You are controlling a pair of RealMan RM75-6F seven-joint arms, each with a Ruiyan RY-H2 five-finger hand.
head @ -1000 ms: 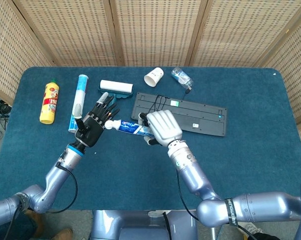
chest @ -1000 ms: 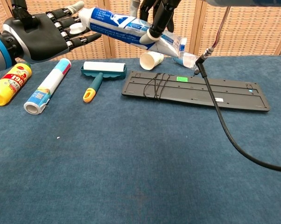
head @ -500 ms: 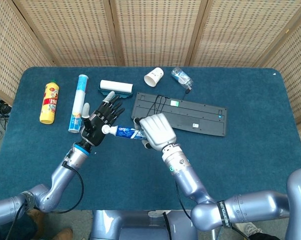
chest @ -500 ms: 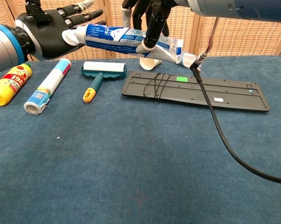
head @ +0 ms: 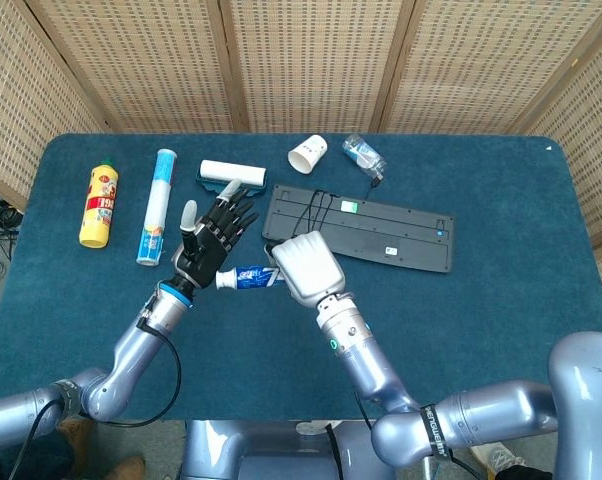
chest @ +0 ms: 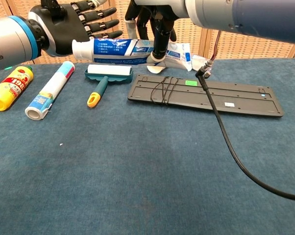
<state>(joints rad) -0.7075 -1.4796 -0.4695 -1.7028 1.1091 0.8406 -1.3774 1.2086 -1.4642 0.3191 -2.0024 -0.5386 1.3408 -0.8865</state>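
Bright, even light with soft shadows; both views sharp, perhaps slightly distorted at edges.

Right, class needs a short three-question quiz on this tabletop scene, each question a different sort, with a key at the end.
1. True or false: the toothpaste tube lies flat on the blue table.
2. Multiple choice: which thing lies nearest the table's left edge in the head view? A) paper cup B) yellow bottle C) keyboard
3. Fill in: the right hand grips the tube's flat tail end, while the tube's ____ end is just beside the left hand.

Key: 1 false, it is held in the air between the two hands; 2 B; 3 cap.
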